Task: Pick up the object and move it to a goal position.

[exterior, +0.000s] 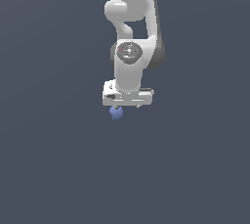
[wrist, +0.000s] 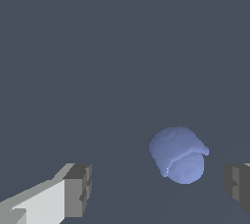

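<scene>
The object (exterior: pixel 115 113) is a small matte blue rounded lump with a cap-like upper part. In the exterior view it sits just under the white hand, toward that view's left end of it. The wrist view shows the object (wrist: pixel 178 155) in the gap between the two dark-padded fingers (wrist: pixel 78 191), touching neither and nearer one than the other. My gripper (wrist: pixel 158 189) is open, its jaws spread far wider than the object. From outside, the gripper (exterior: pixel 127 105) hangs straight down from the arm, with its fingertips barely showing.
A plain dark grey-blue surface fills both views. The white arm (exterior: pixel 131 32) rises straight above the hand. No goal marker is in view.
</scene>
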Available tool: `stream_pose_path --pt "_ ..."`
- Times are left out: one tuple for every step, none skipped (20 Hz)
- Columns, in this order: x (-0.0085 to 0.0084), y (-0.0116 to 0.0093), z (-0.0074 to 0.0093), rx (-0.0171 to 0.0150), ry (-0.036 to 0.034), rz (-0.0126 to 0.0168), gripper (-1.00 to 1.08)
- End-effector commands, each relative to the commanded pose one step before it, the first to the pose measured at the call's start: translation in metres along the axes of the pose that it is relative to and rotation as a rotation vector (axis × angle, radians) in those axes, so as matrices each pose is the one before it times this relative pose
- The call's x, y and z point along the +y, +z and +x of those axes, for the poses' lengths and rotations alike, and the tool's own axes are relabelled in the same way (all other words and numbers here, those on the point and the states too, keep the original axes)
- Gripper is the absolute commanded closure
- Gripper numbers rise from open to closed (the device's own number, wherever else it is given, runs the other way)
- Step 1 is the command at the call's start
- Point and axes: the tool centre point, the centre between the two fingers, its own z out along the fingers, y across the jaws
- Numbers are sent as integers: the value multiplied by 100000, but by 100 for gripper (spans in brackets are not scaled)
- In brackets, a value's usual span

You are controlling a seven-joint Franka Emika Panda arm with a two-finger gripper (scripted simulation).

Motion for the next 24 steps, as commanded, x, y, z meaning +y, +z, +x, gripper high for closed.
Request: stream_pose_path --pt "1 0 0 0 0 0 -92" --pt "65 -67 22 110 63 -55 -92" --pt "180 -161 76 262 157 -129 -92" --pt "304 -281 118 460 275 -228 -92" --pt "423 -386 163 630 376 -317 -92" --pt "541 -490 203 799 475 -408 -92" --pt "523 -467 192 763 447 -396 -92" --pt "397 -348 143 573 325 -301 -92" --pt "271 -234 94 390 208 -206 -92" --pt "140 -115 49 197 89 -103 -92" --pt "18 4 3 0 0 0 -92" --pt "-115 77 -39 -135 -73 72 -92" --pt "-70 17 -17 -57 29 25 -92" --pt "3 1 1 0 0 0 -92" --pt "31 22 1 4 -97 6 -92" --pt "26 25 -11 37 -236 2 -92" --pt "32 48 -21 38 -357 11 -92" --pt "33 71 -31 40 -481 21 -92" --pt "37 92 -41 44 -604 29 -92" --pt "41 113 -51 48 -725 37 -92" --pt "44 132 -60 55 -846 44 -92" --pt "49 149 -70 62 -958 50 -92" --pt "55 164 -78 74 -1070 54 -92" --pt "63 178 -88 87 -1186 57 -92"
